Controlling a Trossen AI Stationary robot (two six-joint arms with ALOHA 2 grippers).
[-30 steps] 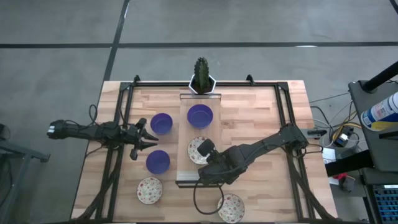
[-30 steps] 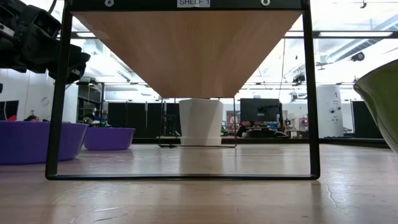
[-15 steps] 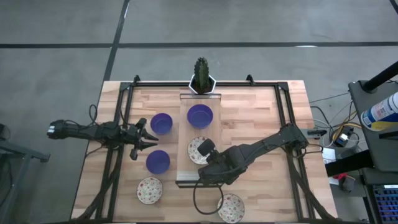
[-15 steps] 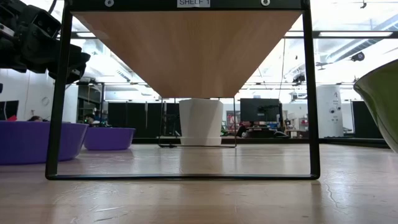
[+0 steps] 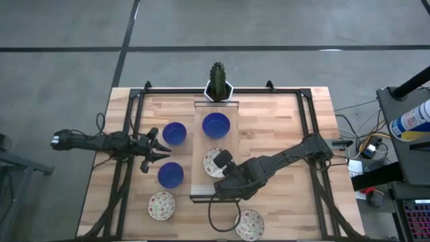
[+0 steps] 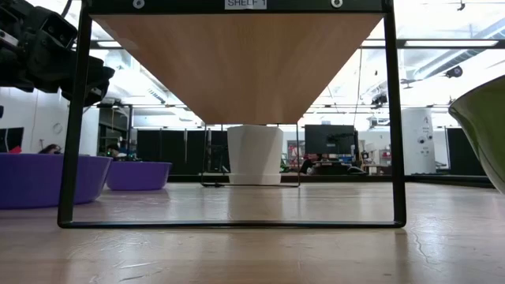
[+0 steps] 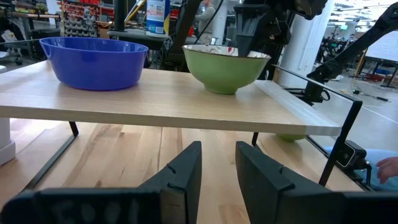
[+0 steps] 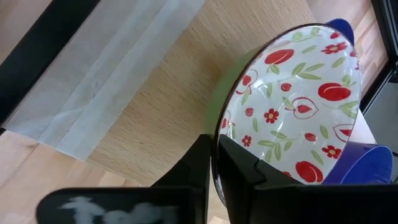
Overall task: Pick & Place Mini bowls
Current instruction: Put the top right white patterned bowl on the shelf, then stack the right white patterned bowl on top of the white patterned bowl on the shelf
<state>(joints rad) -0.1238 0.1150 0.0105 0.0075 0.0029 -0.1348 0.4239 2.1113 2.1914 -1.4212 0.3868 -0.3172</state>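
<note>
the table (image 5: 282,128) held a raised wooden shelf (image 5: 205,181) down its middle, and the step in hand, as i judged it, was setting a speckled bowl on that shelf. my right gripper (image 5: 224,161) sat at the shelf's centre, its two fingers pinching the rim of the speckled bowl (image 8: 292,99), one inside and one outside; the bowl rested on, or just over, the shelf top, i could not tell which. a blue bowl (image 5: 216,124) already stood on the shelf at twelve o'clock from it. on the table, two more blue bowls (image 5: 175,132) (image 5: 170,174) lay at nine o'clock of the shelf, with a speckled one (image 5: 162,205) at seven and another (image 5: 249,224) at five. my left gripper (image 5: 156,149) waited between the two blue bowls, fingers spread, holding nothing. next i would need to let go of the rim cleanly and lift straight off without tipping the bowl.
</note>
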